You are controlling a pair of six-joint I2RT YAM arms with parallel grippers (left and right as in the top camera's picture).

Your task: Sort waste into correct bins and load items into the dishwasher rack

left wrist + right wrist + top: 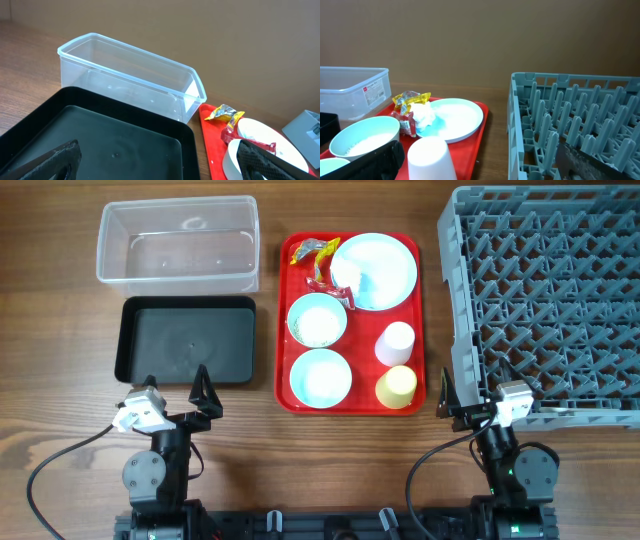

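Crinkled red, yellow wrappers (313, 252) touching light-blue plate (392, 262).

Wooden table (60, 380) — tub (104, 240), black tray (185, 340), red tray (283, 310), rack (540, 290)

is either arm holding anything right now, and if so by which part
Nothing is held. The left gripper and the right gripper are both open with nothing between their fingers.

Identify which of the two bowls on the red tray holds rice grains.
The pale-green bowl beside the plate; grains speckle its inside. The light-blue bowl at the tray's near edge looks clean.
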